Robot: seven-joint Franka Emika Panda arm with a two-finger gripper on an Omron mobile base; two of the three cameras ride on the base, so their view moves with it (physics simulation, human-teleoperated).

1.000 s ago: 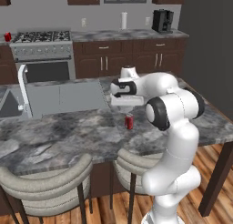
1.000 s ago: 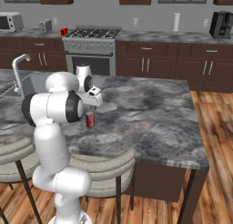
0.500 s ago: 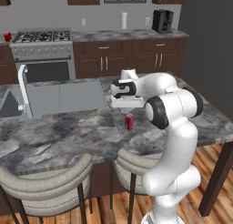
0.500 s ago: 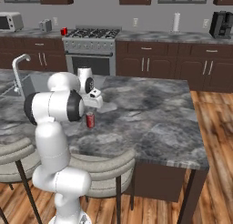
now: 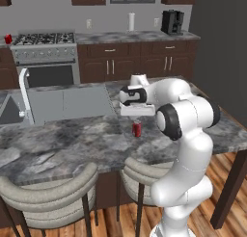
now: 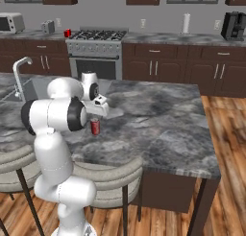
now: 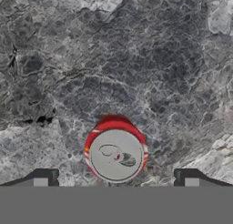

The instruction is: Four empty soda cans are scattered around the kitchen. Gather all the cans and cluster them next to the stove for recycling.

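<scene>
A soda can [image 5: 137, 129] stands upright on the tabletop [image 5: 72, 139], directly below the gripper [image 7: 116, 176]. The sink [image 5: 65, 102] lies to its left. On the far counter, another can [image 5: 7, 38] sits just left of the stove [image 5: 46, 58].

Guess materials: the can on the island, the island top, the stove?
Soda can: looks like painted metal, with a glossy red wall and a bare silvery lid with a pull tab. Island top: looks like polished stone, mottled grey with veins, possibly granite or marble. Stove: looks like brushed stainless steel, with matte black grates on top, perhaps cast iron.
</scene>
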